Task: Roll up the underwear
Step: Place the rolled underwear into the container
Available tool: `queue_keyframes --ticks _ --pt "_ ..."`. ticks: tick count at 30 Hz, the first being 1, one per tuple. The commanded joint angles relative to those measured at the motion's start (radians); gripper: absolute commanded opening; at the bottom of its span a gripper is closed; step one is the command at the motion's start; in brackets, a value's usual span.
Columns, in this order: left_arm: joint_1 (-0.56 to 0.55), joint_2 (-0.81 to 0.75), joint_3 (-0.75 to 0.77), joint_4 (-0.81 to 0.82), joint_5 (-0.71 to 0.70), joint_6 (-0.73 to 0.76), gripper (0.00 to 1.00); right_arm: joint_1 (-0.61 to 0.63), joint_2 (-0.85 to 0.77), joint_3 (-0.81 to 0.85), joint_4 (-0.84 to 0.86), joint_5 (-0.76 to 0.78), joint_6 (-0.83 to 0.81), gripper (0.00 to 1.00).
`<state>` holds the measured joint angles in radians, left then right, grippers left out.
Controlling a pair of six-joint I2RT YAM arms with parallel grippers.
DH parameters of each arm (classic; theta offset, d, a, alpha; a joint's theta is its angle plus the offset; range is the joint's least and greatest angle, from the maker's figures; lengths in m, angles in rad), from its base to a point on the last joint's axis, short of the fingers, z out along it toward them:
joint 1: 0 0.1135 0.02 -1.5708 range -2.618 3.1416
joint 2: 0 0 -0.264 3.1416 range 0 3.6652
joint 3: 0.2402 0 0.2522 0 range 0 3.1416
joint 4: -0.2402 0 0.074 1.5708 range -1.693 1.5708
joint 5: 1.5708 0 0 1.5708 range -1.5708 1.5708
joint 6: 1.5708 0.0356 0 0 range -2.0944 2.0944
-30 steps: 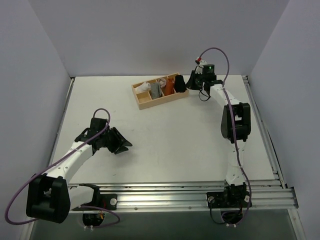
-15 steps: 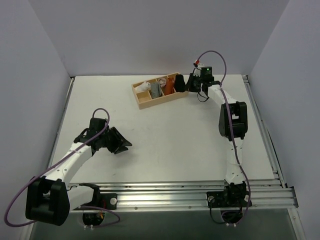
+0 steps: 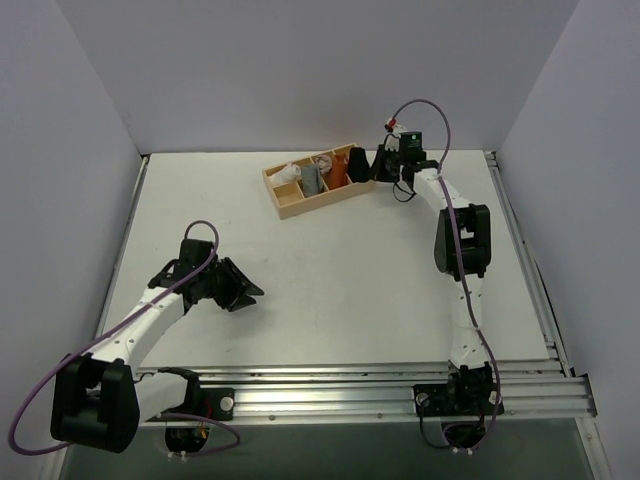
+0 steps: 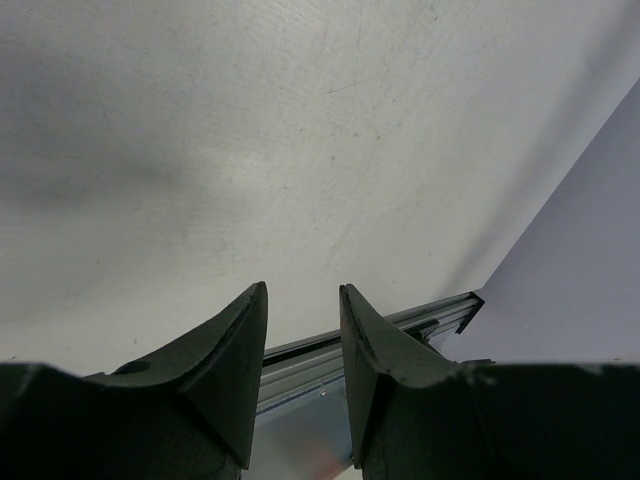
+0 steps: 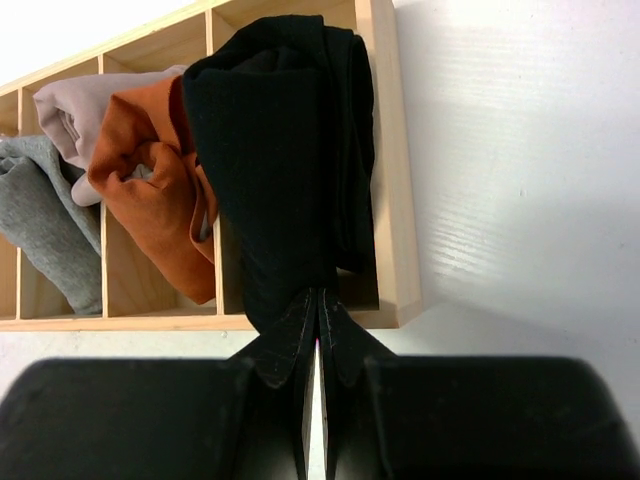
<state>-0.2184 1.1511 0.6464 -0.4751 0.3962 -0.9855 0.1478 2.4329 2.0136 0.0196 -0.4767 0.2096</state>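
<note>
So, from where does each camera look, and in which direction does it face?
Top external: fixed above and behind the bases, looking down on the table; both arms show, left gripper and right gripper.
Left wrist: faces bare table and the edge rail; the open left gripper shows.
Right wrist: looks down at the wooden tray; the shut right gripper is at the underwear.
Shared: top and right wrist both show tray and underwear.

Lab test cell: plain white walls (image 3: 300,70), aluminium rail (image 3: 380,392).
</note>
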Motion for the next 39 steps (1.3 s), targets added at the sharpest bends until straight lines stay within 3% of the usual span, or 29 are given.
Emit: queue_keyframes --ticks 1,11,14,18,22,28,30,39 --pt "0.008 -0.017 0.006 0.015 -0.008 -0.010 0.43 0.021 0.032 0.060 -0.075 0.041 -0.052 0.00" --pt "0.007 -0.037 0.005 0.006 -0.016 -0.008 0.43 0.022 -0.012 0.053 -0.101 0.055 -0.064 0.00" --pt "0.008 -0.016 0.061 -0.026 -0.077 0.064 0.44 0.021 -0.028 0.082 -0.124 0.052 -0.062 0.00" --pt "0.031 0.181 0.333 -0.077 -0.206 0.211 0.46 0.019 -0.020 0.129 -0.171 0.032 -0.075 0.00" --pt "0.040 0.346 0.531 -0.077 -0.191 0.216 0.46 0.027 -0.075 0.102 -0.150 0.000 -0.056 0.00" --pt "0.045 0.406 0.636 -0.080 -0.207 0.206 0.45 0.134 -0.101 0.137 -0.170 0.048 -0.067 0.16" --pt "0.045 0.383 0.627 -0.123 -0.237 0.208 0.45 0.195 -0.083 0.172 -0.217 0.114 -0.075 0.27" --pt "0.053 0.121 0.303 -0.160 -0.237 0.159 0.46 0.312 -0.061 0.169 -0.195 0.217 -0.023 0.38"
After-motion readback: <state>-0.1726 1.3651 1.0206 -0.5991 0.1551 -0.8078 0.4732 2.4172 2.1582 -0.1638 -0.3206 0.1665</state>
